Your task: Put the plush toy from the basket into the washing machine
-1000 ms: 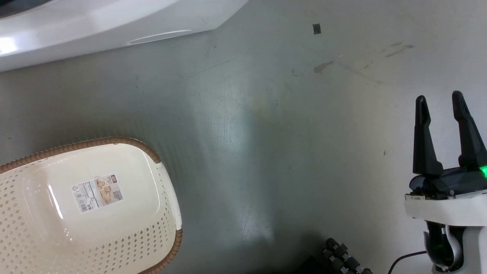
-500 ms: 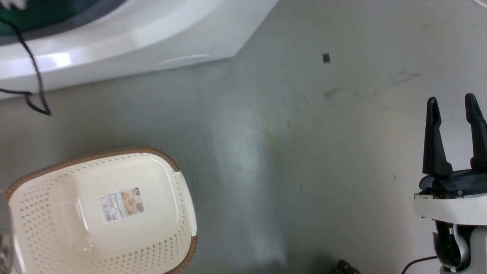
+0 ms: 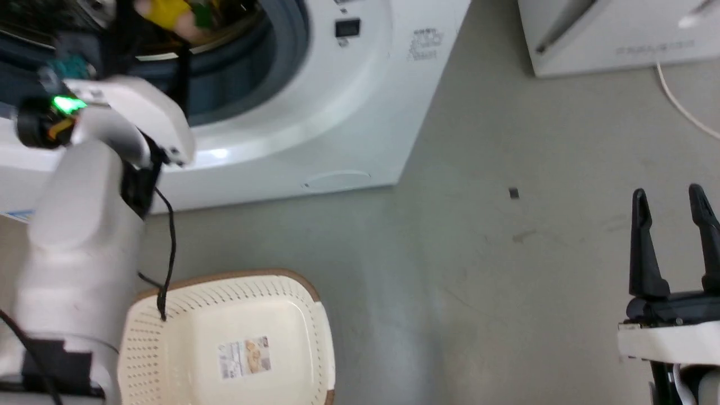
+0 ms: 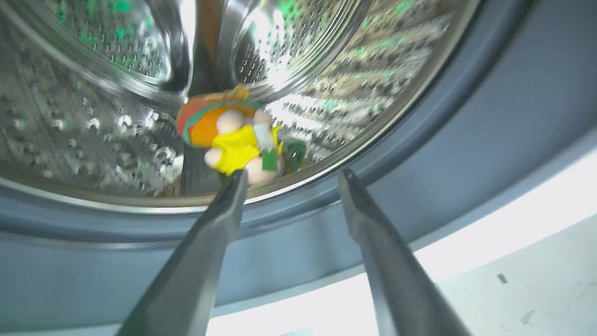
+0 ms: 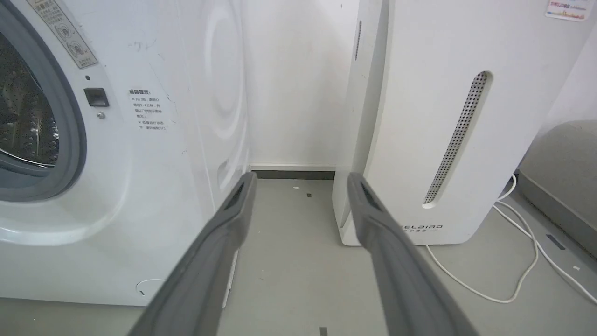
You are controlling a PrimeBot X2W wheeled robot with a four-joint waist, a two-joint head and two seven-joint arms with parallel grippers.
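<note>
At the mouth of the washing machine, our left gripper is spread wide with nothing between its fingers. The plush toy is just past one fingertip, inside the machine's steel drum. In front of the machine sits the basket. Off to the machine's right, our right gripper hangs parted and empty.

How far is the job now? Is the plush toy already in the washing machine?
Nearly done. The basket shows just its label, and the plush toy is inside the drum of the washing machine. The left gripper is open at its mouth, gripping nothing. What seems left: drawing that arm out.
</note>
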